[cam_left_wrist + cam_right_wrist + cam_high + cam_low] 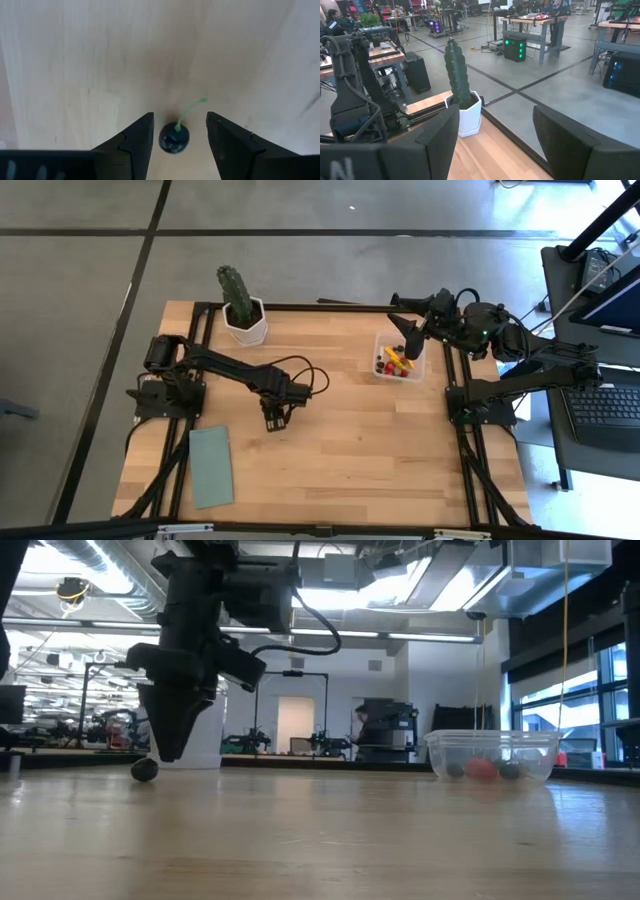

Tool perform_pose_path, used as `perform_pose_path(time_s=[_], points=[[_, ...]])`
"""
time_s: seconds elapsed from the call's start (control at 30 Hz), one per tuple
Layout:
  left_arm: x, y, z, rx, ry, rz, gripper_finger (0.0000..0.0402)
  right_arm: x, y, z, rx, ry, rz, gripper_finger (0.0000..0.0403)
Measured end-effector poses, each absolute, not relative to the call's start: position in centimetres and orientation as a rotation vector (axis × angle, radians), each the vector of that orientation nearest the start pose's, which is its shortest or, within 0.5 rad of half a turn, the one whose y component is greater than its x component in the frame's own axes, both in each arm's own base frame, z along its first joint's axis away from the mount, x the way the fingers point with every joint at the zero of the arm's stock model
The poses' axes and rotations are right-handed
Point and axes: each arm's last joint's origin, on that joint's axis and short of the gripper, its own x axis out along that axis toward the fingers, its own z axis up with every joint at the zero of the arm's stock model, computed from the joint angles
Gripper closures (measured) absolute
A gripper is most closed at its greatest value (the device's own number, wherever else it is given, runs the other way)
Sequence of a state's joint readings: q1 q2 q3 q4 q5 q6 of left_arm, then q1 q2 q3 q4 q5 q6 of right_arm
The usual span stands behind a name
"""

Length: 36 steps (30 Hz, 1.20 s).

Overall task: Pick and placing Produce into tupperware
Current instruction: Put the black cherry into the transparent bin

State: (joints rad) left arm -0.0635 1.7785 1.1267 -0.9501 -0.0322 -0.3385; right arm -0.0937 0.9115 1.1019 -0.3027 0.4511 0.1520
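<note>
From above, the left tool (274, 419) is pointing down at the middle of the wooden counter (330, 450), but what lies beneath it is too small to make out there. The left wrist view is supplying that: a dark round berry (174, 139) with a thin green stem is sitting on the wood between the two fingers (136, 142), which are standing apart with a gap on either side of it. The low view is showing the same berry (145, 769) resting on the counter just beside the tool's lowered tip, not lifted.

The right tool (409, 335) is hanging over the clear tupperware (399, 358) near the counter's far right side, its fingers spread wide and holding nothing. The high view is showing red and yellow produce (394, 361) inside the container; the low view is showing a red piece and dark ones through its clear wall (492, 755). The right wrist view is missing the container entirely and is looking instead toward the cactus (457, 74) in its white pot (468, 117) at the counter's edge.

A flat green pad (211, 466) is lying near the front left corner.
</note>
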Motion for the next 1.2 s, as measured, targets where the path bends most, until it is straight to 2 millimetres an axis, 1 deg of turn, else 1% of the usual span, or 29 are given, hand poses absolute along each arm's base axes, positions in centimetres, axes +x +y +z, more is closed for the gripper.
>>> perform_pose_path(time_s=[0.13, 0.33, 0.47, 0.63, 0.7, 0.8, 0.97, 1.07, 1.2], points=[[29.7, -1.9, 17.7, -0.219, 1.555, 0.268, 0.0227, 17.9, -3.0, 40.7, 0.128, 0.071, -0.552, 0.0148], [28.0, -1.8, 20.3, -0.246, 1.544, 0.293, 0.0227, 17.9, -3.0, 40.6, 0.126, 0.075, -0.553, 0.0148], [27.7, -1.8, 21.6, -0.287, 1.471, 0.306, 0.0227, 17.9, -3.0, 40.6, 0.125, 0.079, -0.553, 0.0148], [27.7, -1.5, 21.8, -0.527, 1.419, 0.518, 0.0227, 17.9, -3.0, 40.5, 0.121, 0.093, -0.553, 0.0148], [27.7, -1.6, 21.6, -0.590, 1.405, 0.579, 0.0227, 17.8, -3.0, 40.4, 0.120, 0.097, -0.554, 0.0148], [27.8, -2.0, 21.5, -0.624, 1.394, 0.623, 0.0227, 17.8, -3.0, 40.4, 0.118, 0.102, -0.554, 0.0148], [27.8, -2.4, 21.5, -0.638, 1.381, 0.637, 0.0227, 17.8, -3.0, 40.4, 0.118, 0.103, -0.554, 0.0148], [27.8, -2.4, 21.5, -0.672, 1.365, 0.677, 0.0227, 17.8, -3.0, 40.4, 0.118, 0.102, -0.554, 0.0148], [27.7, -2.4, 21.5, -0.673, 1.365, 0.702, 0.0218, 17.8, -3.0, 40.4, 0.118, 0.103, -0.554, 0.0148]])
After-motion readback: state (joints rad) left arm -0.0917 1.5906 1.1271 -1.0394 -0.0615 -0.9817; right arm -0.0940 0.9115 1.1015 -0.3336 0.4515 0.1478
